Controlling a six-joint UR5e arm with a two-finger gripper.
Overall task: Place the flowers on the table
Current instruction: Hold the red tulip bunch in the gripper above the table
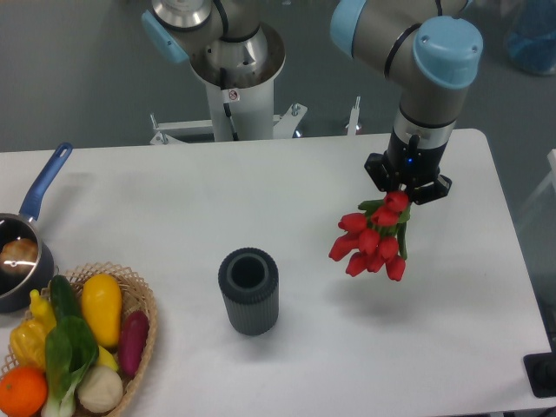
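The flowers [369, 239], a bunch of red tulip buds with green stems, hang from my gripper [405, 193] over the right part of the white table [174, 208]. The buds point down and to the left, and the stems run up into the gripper. The gripper is shut on the stem end, and its fingertips are hidden behind the flowers and the gripper body. The bunch appears to be held a little above the tabletop, with its shadow on the table below.
A dark grey ribbed vase [248, 291] stands upright near the table's middle. A wicker basket [139, 300] with vegetables and fruit sits at the front left. A blue-handled pot [22, 252] is at the left edge. The robot base [234, 69] is behind the table.
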